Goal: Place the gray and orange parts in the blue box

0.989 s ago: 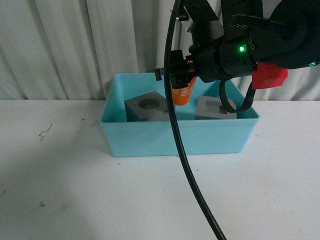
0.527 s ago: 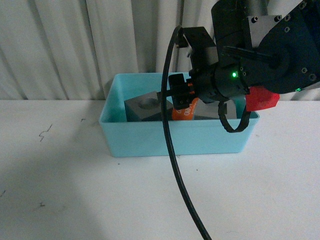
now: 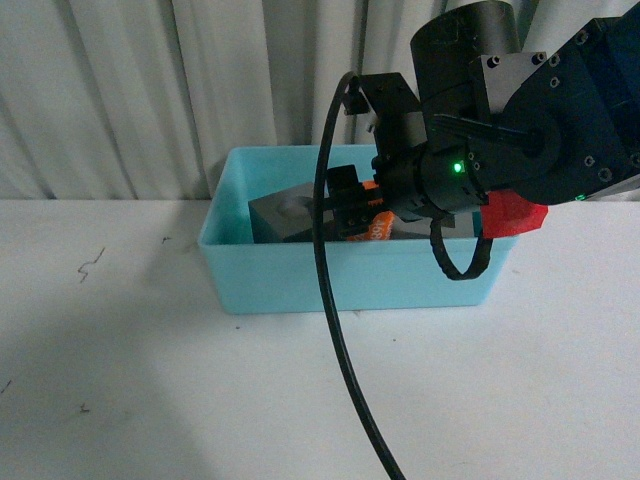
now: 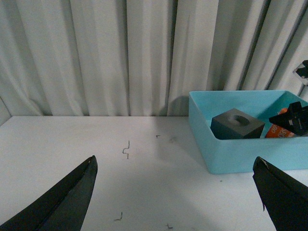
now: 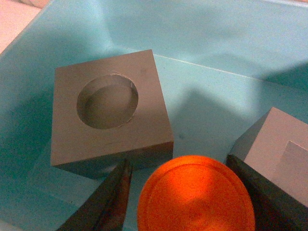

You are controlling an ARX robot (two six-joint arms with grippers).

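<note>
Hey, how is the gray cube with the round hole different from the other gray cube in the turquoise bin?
The matte gray cube with the round recess shows its whole top face in the right wrist view; the matte gray cube with a square recess is cut off at the frame edge. The round-recess cube sits right beside one finger of the right gripper; the square-recess cube sits right beside the other finger. Both are matte gray and rest inside the turquoise plastic bin.

In the front view the right arm point(image 3: 480, 130) hides most of the orange cylinder point(image 3: 376, 229) and the gray cube with the square recess behind it, inside the blue box point(image 3: 300, 270). The right wrist view crops that cube point(image 5: 281, 149) and the cylinder's lower rim.
</note>
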